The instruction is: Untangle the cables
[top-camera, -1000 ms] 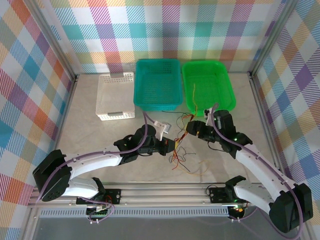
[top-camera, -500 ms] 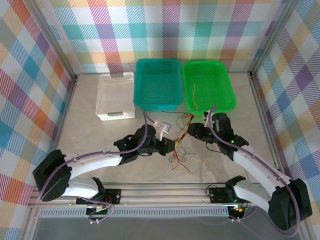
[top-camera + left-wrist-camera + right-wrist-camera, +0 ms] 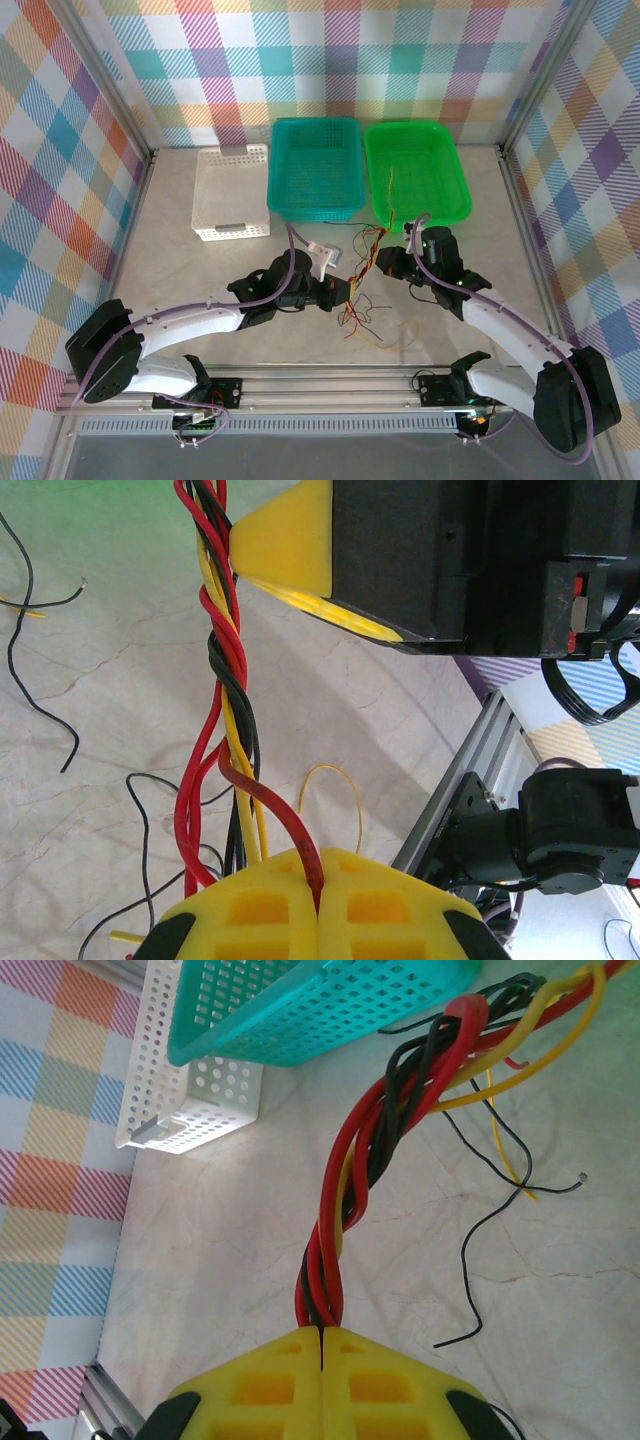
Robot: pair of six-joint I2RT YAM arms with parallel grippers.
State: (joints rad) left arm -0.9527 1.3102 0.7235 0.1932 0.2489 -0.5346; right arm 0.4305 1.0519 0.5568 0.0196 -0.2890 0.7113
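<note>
The cables [image 3: 366,262] are a twisted bundle of thin red, yellow and black wires stretched between my two grippers at the table's middle. My left gripper [image 3: 346,291] is shut. In the left wrist view its yellow fingertips [image 3: 320,866] pinch one red cable, while the rest of the bundle [image 3: 226,670] runs past them. My right gripper [image 3: 386,262] is shut on the bundle's other end. Its fingertips [image 3: 322,1336] clamp the red and black strands of the twist [image 3: 345,1195]. Loose wire ends [image 3: 366,325] trail on the table below.
A teal basket [image 3: 300,205] and a green basket [image 3: 455,205], the green one with a thin wire in it, stand at the back. A white basket [image 3: 205,190] is to their left. The aluminium rail [image 3: 320,385] runs along the near edge.
My right gripper has closed onto the bundle and shifted slightly left toward the left gripper. The left gripper stays shut in place.
</note>
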